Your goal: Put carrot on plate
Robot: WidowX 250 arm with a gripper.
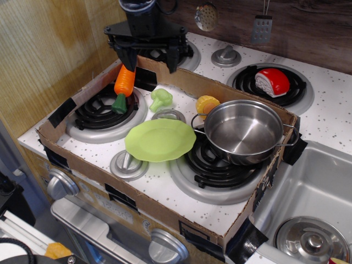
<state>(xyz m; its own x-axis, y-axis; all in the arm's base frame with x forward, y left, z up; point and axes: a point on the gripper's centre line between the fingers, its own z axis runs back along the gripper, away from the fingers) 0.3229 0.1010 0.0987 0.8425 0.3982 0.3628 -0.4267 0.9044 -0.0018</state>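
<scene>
The orange carrot [124,84] with a dark green stub lies on the front left burner, leaning against the cardboard wall, its tip hidden behind my gripper. The lime-green plate [159,139] sits in the middle of the stove, in front of the carrot and to the left of the steel pot. My black gripper [148,59] is open, fingers spread wide, hovering over the box's back wall. Its left finger [124,56] is just above the carrot's tip. The gripper holds nothing.
A steel pot [243,131] stands on the front right burner. A green broccoli toy [160,99] and a yellow-orange round toy [206,104] lie behind the plate. A cardboard wall [181,78] rings the stove. A red toy [271,82] sits on the back right burner. The sink [313,198] is at right.
</scene>
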